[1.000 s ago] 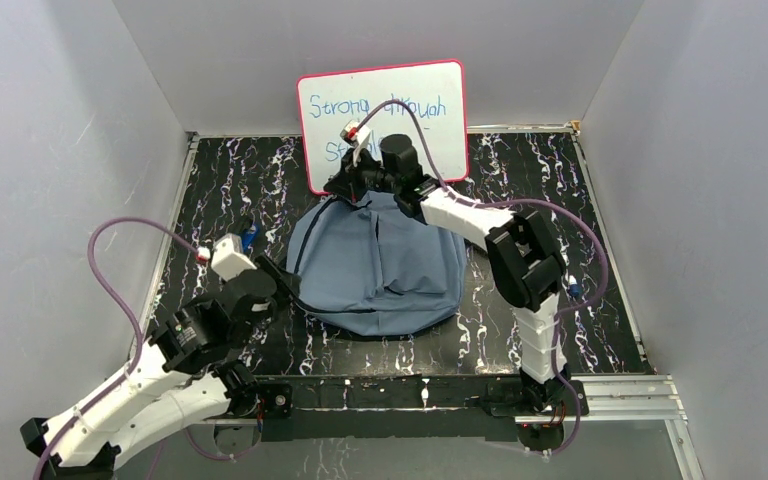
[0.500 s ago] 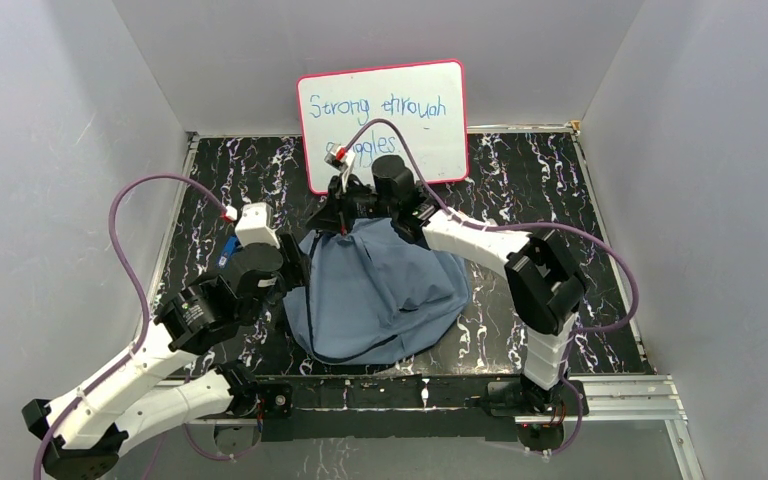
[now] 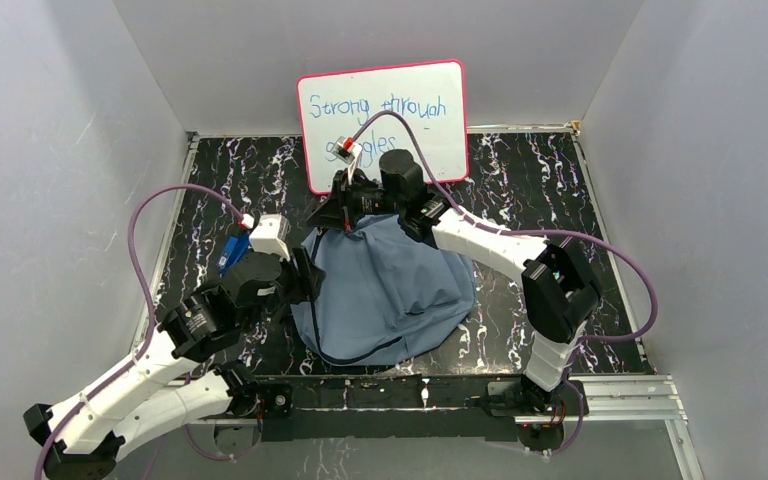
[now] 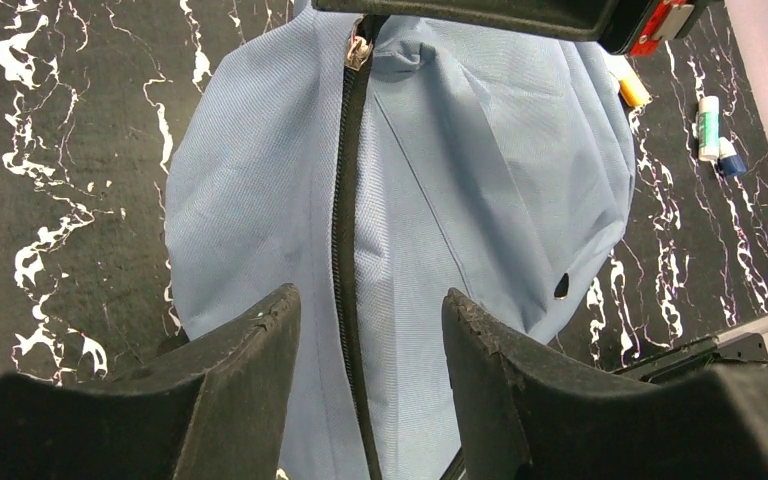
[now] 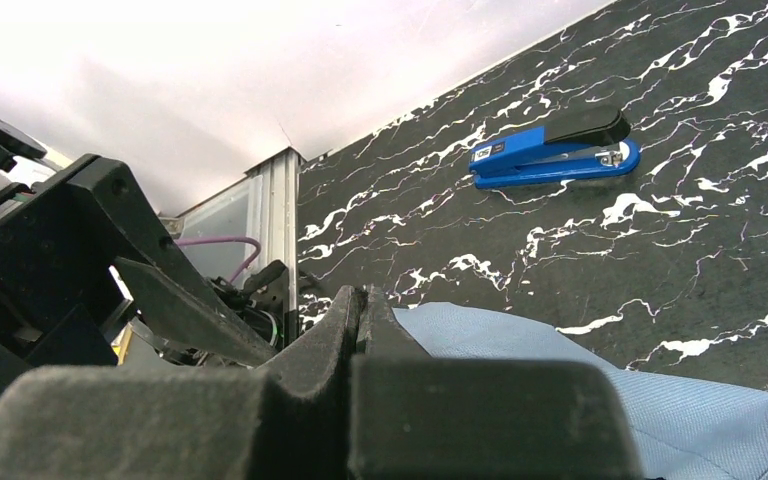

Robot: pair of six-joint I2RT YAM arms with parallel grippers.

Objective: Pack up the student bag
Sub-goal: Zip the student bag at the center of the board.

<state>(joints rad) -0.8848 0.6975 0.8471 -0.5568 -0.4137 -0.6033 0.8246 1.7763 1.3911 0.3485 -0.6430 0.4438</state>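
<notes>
The student bag [image 3: 395, 290] is a floppy grey-blue backpack lying mid-table, its fabric drawn up to a peak at the far left corner. My right gripper [image 3: 328, 218] is at that peak; in the right wrist view it [image 5: 363, 296] is pressed shut with the bag's cloth [image 5: 520, 345] right beside it. The left wrist view shows the dark zipper [image 4: 345, 230] running down the bag [image 4: 480, 200], with its metal pull [image 4: 359, 50] just under the right gripper's body. My left gripper [image 3: 310, 280] hovers open over the bag's left side, and its fingers [image 4: 370, 296] straddle the zipper line without touching it.
A pink-framed whiteboard [image 3: 382, 122] leans on the back wall behind the bag. A blue stapler [image 3: 231, 250] [image 5: 555, 150] lies on the black marbled table left of the bag. A glue stick [image 4: 710, 125] and a small orange item [image 4: 632, 90] lie beyond the bag's right side.
My left arm swung in from the left, and its gripper now hangs over the bag's left edge. The bag shifted and bunched toward the right gripper, which stayed shut at its top.
</notes>
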